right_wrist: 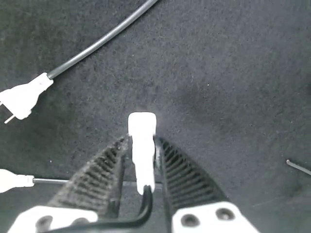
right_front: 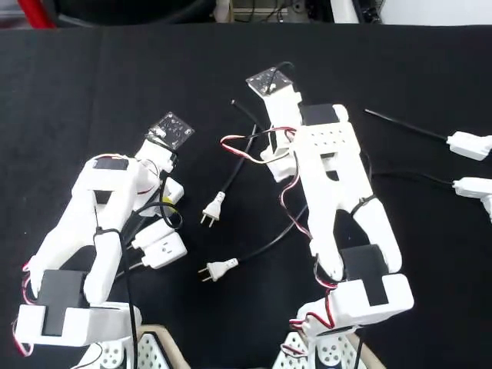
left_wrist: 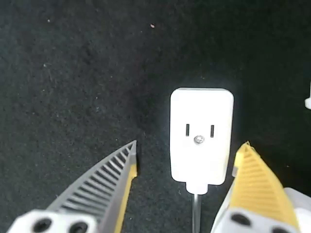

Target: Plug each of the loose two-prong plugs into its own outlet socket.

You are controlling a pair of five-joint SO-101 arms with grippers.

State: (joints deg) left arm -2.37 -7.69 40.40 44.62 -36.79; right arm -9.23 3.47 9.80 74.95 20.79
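Left pincer [left_wrist: 189, 144]: fingers stood apart, one on each side of the outlet socket [left_wrist: 201, 133], near the table's [right_front: 77, 92] left front.
Loose plugs: the upper plug [right_front: 214, 209] and the lower plug [right_front: 221, 267] lay between the arms, prongs pointing to the front and left respectively, apart from the socket.
Right pincer [right_wrist: 142, 140]: clamped together on a white corded piece [right_wrist: 142, 127]; plug or socket, I could not tell.
Far right: two white corded ends [right_front: 469, 144] lay near the table edge.

L claw [left_wrist: 189, 144] spread wide, pointing down, R claw [right_wrist: 142, 140] pinched on white connector [right_wrist: 142, 124]
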